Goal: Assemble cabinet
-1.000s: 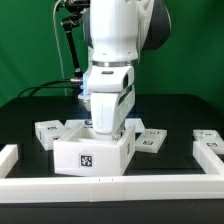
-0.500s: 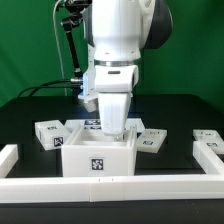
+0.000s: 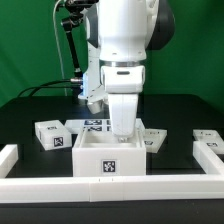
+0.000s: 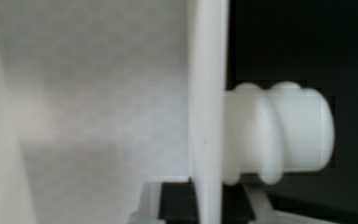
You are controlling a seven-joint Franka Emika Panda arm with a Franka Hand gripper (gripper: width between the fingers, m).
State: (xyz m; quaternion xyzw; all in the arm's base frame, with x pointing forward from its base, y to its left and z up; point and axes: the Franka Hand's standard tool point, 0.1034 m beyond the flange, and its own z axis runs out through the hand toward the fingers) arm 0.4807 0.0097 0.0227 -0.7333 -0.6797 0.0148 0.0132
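The box [image 3: 110,158], the cabinet's big white body, sits open side up at the middle of the black table [image 3: 30,105], at about 6 o'clock from the arm [image 3: 125,40] in the exterior view. Its front face carries a square black-and-white tag [image 3: 108,167], and its base is hidden behind the front rail [image 3: 110,187], so whether it rests on the table cannot be told. The arm stands upright over the box, and the pincer [image 3: 122,132] reaches down at the far wall, near the box's 1 o'clock corner. In the wrist view the thin white wall [image 4: 208,90] runs edge-on through the pincer's gap, and one ribbed white stud sticks out from it; the fingers' black pads show at the bottom, one on each side of the wall. The pincer is closed on the box's wall. The first block [image 3: 50,135], small, white and tagged, lies at the box's 10 o'clock, just beside it. The second block [image 3: 153,140] lies at the box's 2 o'clock, very near the wall; whether they touch cannot be told. The third block [image 3: 207,136] lies well apart at 3 o'clock, near the side rail [image 3: 212,155]. The marker board [image 3: 92,124] lies flat behind the box at 11 o'clock, partly hidden by the arm. Another rail [image 3: 8,160] closes the scene at 9 o'clock.
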